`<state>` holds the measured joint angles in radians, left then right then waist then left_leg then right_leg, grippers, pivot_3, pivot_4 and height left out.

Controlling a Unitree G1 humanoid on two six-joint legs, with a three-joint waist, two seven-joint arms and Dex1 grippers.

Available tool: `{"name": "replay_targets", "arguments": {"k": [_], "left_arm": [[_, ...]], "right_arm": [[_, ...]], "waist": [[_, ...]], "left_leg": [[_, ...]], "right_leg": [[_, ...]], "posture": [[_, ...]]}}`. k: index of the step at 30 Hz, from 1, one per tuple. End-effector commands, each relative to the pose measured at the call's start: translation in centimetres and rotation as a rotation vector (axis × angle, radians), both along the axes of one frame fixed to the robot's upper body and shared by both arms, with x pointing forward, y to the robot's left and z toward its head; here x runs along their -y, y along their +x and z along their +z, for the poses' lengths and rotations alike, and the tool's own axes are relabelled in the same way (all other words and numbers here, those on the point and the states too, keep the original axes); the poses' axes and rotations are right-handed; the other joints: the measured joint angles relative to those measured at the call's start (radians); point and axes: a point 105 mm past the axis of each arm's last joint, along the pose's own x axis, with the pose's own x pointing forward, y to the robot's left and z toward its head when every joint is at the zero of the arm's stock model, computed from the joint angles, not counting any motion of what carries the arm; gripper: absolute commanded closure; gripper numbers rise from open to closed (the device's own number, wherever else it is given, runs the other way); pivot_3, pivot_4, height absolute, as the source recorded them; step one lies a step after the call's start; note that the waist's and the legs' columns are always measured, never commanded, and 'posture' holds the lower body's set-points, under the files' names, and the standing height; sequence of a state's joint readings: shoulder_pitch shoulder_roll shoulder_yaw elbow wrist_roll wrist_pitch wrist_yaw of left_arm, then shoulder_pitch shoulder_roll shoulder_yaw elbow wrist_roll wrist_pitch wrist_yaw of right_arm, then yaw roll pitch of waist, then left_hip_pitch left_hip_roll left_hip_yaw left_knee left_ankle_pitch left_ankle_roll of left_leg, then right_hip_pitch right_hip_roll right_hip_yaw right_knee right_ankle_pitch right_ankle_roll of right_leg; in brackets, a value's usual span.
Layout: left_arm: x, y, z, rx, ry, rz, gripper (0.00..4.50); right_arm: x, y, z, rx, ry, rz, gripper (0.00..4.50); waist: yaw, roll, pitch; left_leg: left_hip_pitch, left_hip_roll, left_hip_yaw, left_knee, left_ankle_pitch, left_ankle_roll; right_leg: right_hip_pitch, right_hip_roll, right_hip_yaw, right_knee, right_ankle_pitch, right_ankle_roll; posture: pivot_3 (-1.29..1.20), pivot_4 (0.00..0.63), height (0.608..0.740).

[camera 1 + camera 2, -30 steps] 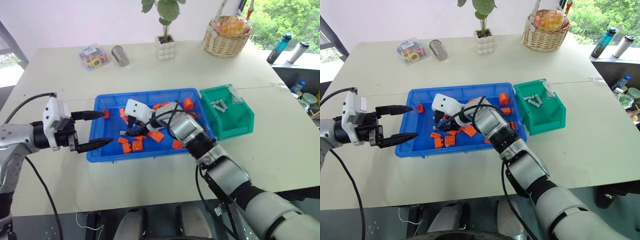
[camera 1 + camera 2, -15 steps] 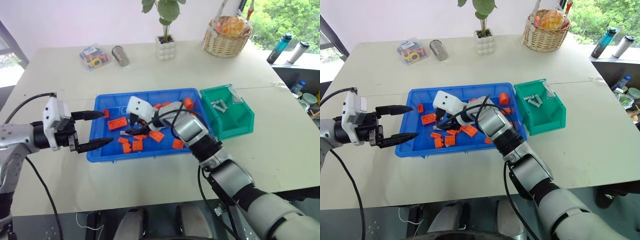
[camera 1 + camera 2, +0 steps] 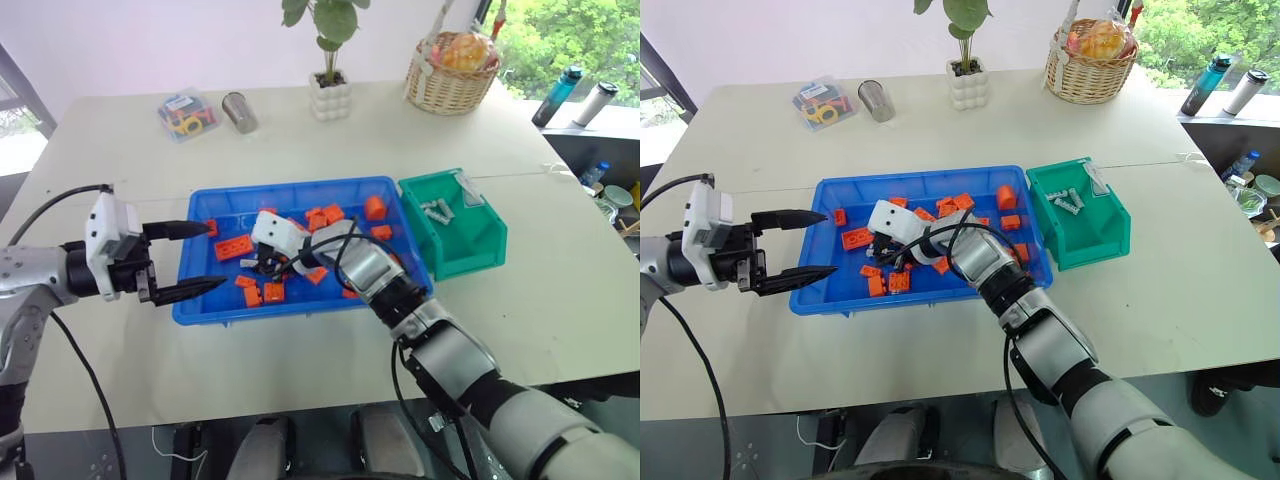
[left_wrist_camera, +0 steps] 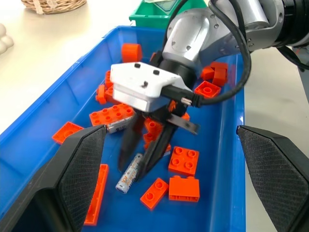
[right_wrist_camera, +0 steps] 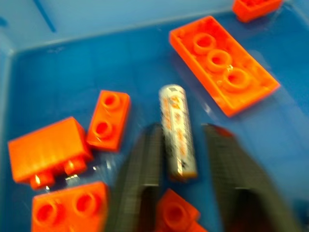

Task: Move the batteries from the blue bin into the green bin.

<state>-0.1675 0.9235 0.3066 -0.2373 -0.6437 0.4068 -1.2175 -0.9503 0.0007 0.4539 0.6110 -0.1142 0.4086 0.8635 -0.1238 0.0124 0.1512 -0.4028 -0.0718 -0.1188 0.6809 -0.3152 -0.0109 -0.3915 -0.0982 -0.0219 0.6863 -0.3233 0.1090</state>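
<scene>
**Right fingers straddling a battery in the blue bin**

The right gripper (image 4: 145,162) is down inside the blue bin (image 3: 290,310), among the orange bricks (image 3: 233,246). The right wrist view shows its two black fingers (image 5: 140,183) either side of one battery (image 5: 177,131) that lies flat on the bin floor; the fingers are close in on it, but whether they actually pinch it cannot be told. In the left wrist view the same battery sits at the fingertips, just beside a square orange brick. A second battery (image 4: 117,126) lies near a long orange brick, partly hidden behind the gripper.

The left gripper (image 3: 185,260) hovers over the bin's left edge, fingers spread wide, holding nothing.

The green bin (image 3: 462,240) stands on the table (image 3: 120,180) touching the blue bin's right end; several batteries (image 3: 434,211) already lie in it.

Along the far edge of the table: a wicker basket (image 3: 452,75), a potted plant (image 3: 331,60), a metal cup (image 3: 240,111) and a small clear box (image 3: 187,113)
</scene>
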Motion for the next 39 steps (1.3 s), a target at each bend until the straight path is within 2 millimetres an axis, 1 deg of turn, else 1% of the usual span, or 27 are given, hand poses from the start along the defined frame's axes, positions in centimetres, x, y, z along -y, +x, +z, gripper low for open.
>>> {"name": "replay_targets", "arguments": {"k": [1,3,4,5,7,10,11,13,15,16,17,19,20,22,23,25,26,27,29,30,31,32,33,35,37,39], "left_arm": [[0.1,-0.2,0.9,0.037,-0.002,-0.004,0.00],[0.4,-0.1,0.9,0.041,-0.017,-0.008,0.00],[0.6,-0.1,0.9,0.045,-0.027,-0.011,0.00],[0.8,-0.1,1.0,0.053,-0.034,-0.016,0.00],[1.5,-0.3,1.3,0.066,-0.047,-0.039,0.00],[2.2,-0.6,1.9,0.075,-0.079,-0.062,0.00],[2.3,-0.6,2.0,0.076,-0.086,-0.064,0.00],[2.2,-0.4,1.9,0.072,-0.093,-0.059,0.00],[1.9,-0.1,1.7,0.068,-0.094,-0.056,0.00],[1.9,-0.1,1.6,0.065,-0.098,-0.056,0.00],[1.9,0.0,1.6,0.063,-0.101,-0.056,0.00],[2.0,0.2,1.5,0.060,-0.108,-0.060,0.00],[2.0,0.3,1.5,0.060,-0.110,-0.061,0.00],[2.1,0.7,1.6,0.061,-0.115,-0.067,0.00],[2.1,0.8,1.6,0.062,-0.116,-0.070,0.00],[2.2,1.1,1.8,0.063,-0.123,-0.076,0.00],[2.2,1.2,1.9,0.063,-0.124,-0.078,0.00],[2.2,1.3,2.0,0.063,-0.125,-0.081,0.00],[2.3,1.3,2.1,0.063,-0.125,-0.084,0.00],[2.3,1.3,2.1,0.063,-0.126,-0.087,0.00],[2.3,1.3,2.2,0.062,-0.127,-0.089,0.00],[2.3,1.3,2.2,0.062,-0.127,-0.090,0.00],[2.4,1.3,2.2,0.062,-0.128,-0.091,0.00],[2.5,1.3,2.2,0.062,-0.128,-0.092,0.00],[2.6,1.2,2.0,0.064,-0.127,-0.094,0.00],[2.7,1.2,2.0,0.065,-0.126,-0.094,0.00]], "right_arm": [[0.1,-0.1,0.6,-0.003,0.015,-0.006,4.37],[0.8,0.2,2.2,0.011,0.056,-0.029,4.37],[1.5,0.5,3.2,0.025,0.080,-0.047,4.37],[2.3,0.6,4.2,0.038,0.100,-0.063,4.37],[4.9,0.8,6.6,0.062,0.153,-0.112,4.37],[10.0,0.9,10.0,0.061,0.245,-0.236,4.37],[12.1,0.8,11.0,0.053,0.276,-0.290,4.37],[17.1,0.9,12.6,0.042,0.323,-0.446,4.37],[21.5,0.9,13.2,0.047,0.336,-0.600,4.37],[23.9,0.7,13.1,0.053,0.329,-0.686,4.37],[25.9,0.4,13.0,0.055,0.321,-0.755,4.37],[28.8,-0.4,12.1,0.045,0.295,-0.859,4.37],[29.6,-0.8,11.7,0.038,0.284,-0.887,4.37],[31.2,-1.5,9.8,0.012,0.244,-0.966,4.37],[31.6,-1.7,9.2,0.005,0.235,-0.987,4.37],[31.9,-2.0,8.1,0.001,0.200,-0.998,3.34],[32.1,-1.9,7.9,0.019,0.179,-1.005,2.98],[32.3,-1.7,7.9,0.039,0.168,-1.012,2.52],[32.4,-1.1,9.2,0.104,0.172,-1.011,1.51],[31.4,-0.6,11.1,0.166,0.200,-0.964,0.98],[30.1,-0.3,12.7,0.198,0.240,-0.916,0.98],[28.7,-0.1,13.8,0.210,0.278,-0.866,0.98],[27.4,0.0,14.4,0.212,0.297,-0.822,0.98],[24.2,0.2,14.2,0.174,0.311,-0.732,0.98],[20.5,0.2,13.2,0.119,0.317,-0.630,0.98],[18.0,0.3,12.1,0.070,0.318,-0.577,0.98]], "waist": [[0.002,0.000,0.000],[0.004,0.000,0.000],[0.005,0.000,0.000],[0.007,0.000,0.000],[0.017,0.000,0.000],[0.035,0.000,0.000],[0.039,0.000,0.000],[0.052,0.000,0.000],[0.058,0.000,0.000],[0.060,0.000,0.000],[0.062,0.000,0.000],[0.067,0.000,0.000],[0.069,0.000,0.000],[0.072,0.000,0.000],[0.072,0.000,0.000],[0.072,0.000,0.000],[0.071,0.000,0.000],[0.070,0.000,0.000],[0.068,0.000,0.000],[0.067,0.000,0.000],[0.065,0.001,0.001],[0.064,0.001,0.001],[0.063,0.001,0.001],[0.057,0.001,0.000],[0.055,-0.001,-0.001],[0.056,-0.001,-0.001]], "left_leg": [[0.000,0.000,0.000,0.000,0.000,0.000],[0.000,0.000,0.000,0.000,0.000,0.000],[0.000,0.000,0.000,0.000,0.000,0.000],[0.000,0.000,-0.001,0.000,0.000,0.000],[-0.001,-0.001,-0.001,0.000,0.000,0.000],[-0.005,-0.001,-0.001,0.001,0.000,0.000],[-0.006,-0.002,-0.001,0.001,0.000,0.000],[-0.006,-0.002,0.000,0.000,0.000,0.000],[-0.006,-0.001,0.001,0.000,0.000,0.000],[-0.005,-0.001,0.001,0.000,0.000,0.000],[-0.005,-0.001,0.002,0.000,0.000,0.000],[-0.006,-0.002,0.003,0.000,0.000,0.000],[-0.006,-0.002,0.003,0.000,0.000,0.000],[-0.005,-0.001,0.005,0.000,0.000,0.001],[-0.005,-0.001,0.005,0.000,0.000,0.001],[-0.005,-0.001,0.007,0.001,0.000,0.001],[-0.005,-0.001,0.007,0.000,0.000,0.001],[-0.005,-0.001,0.008,0.001,0.000,0.001],[-0.005,-0.001,0.009,0.001,0.000,0.001],[-0.005,-0.001,0.009,0.001,0.000,0.001],[-0.005,-0.001,0.009,0.001,0.000,0.001],[-0.005,-0.001,0.010,0.001,0.000,0.001],[-0.005,-0.001,0.010,0.000,0.000,0.001],[-0.005,-0.001,0.009,0.000,0.000,0.001],[-0.005,0.000,0.006,0.001,0.000,0.001],[-0.005,0.000,0.005,0.000,0.000,0.001]], "right_leg": [[0.000,0.000,0.000,0.000,0.000,0.000],[0.000,0.000,0.000,0.000,0.000,0.000],[0.000,0.000,0.000,0.000,0.000,0.000],[0.000,0.000,0.000,0.000,0.000,0.000],[0.000,0.000,0.000,0.000,0.000,0.000],[0.000,-0.001,0.001,0.000,0.000,0.000],[0.001,-0.001,0.001,0.000,0.000,0.000],[0.002,-0.002,0.001,-0.001,0.000,0.000],[0.002,-0.003,0.001,-0.002,0.000,0.000],[0.002,-0.003,0.001,-0.002,0.000,0.000],[0.002,-0.004,0.001,-0.002,0.000,0.000],[0.002,-0.004,0.001,-0.002,0.000,0.000],[0.002,-0.004,0.001,-0.002,0.000,0.000],[0.002,-0.004,0.001,-0.002,0.000,0.000],[0.002,-0.004,0.001,-0.002,0.000,0.000],[0.002,-0.004,0.002,-0.002,0.000,0.000],[0.001,-0.004,0.002,-0.002,0.000,0.000],[0.001,-0.004,0.002,-0.002,0.000,0.000],[0.000,-0.003,0.003,-0.002,0.000,0.000],[0.000,-0.003,0.004,-0.003,0.000,0.000],[0.000,-0.003,0.004,-0.003,0.000,0.000],[-0.001,-0.003,0.006,-0.003,0.000,0.000],[-0.001,-0.003,0.006,-0.003,0.000,0.000],[-0.001,-0.001,0.006,-0.003,0.000,0.000],[-0.001,-0.001,0.007,-0.003,0.000,0.000],[-0.001,-0.001,0.008,-0.003,0.000,0.000]], "posture": [[0.00,0.150,0.737],[0.00,0.150,0.737],[0.00,0.150,0.737],[0.00,0.150,0.737],[0.00,0.150,0.737],[0.00,0.150,0.737],[0.00,0.150,0.737],[0.00,0.150,0.737],[0.00,0.150,0.737],[0.00,0.150,0.737],[0.00,0.150,0.737],[0.00,0.150,0.737],[0.00,0.150,0.737],[0.00,0.150,0.737],[0.00,0.150,0.737],[0.00,0.150,0.737],[0.00,0.150,0.737],[0.00,0.150,0.737],[0.00,0.150,0.737],[0.00,0.150,0.737],[0.00,0.150,0.737],[0.00,0.150,0.737],[0.00,0.150,0.737],[0.00,0.150,0.737],[0.00,0.150,0.737],[0.00,0.150,0.737]]}}
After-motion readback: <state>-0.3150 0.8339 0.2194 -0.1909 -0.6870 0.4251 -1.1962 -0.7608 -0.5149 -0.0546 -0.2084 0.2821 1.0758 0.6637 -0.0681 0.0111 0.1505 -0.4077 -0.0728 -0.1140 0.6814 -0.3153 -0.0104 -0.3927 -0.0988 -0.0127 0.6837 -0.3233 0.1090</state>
